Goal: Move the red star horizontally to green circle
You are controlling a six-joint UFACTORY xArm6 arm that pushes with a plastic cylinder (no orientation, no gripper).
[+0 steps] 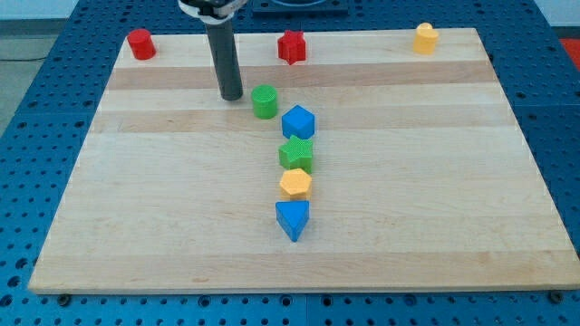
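Red star: far edge of bench, centre. Green circle: nearer, slightly left, open wood between them. My tip: just left of circle; no fingers fitted.

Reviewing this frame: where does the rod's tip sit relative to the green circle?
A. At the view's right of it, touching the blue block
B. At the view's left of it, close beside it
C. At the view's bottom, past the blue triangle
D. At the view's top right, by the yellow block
B: my tip rests on the board just to the view's left of the green circle, while the red star sits apart near the view's top edge.
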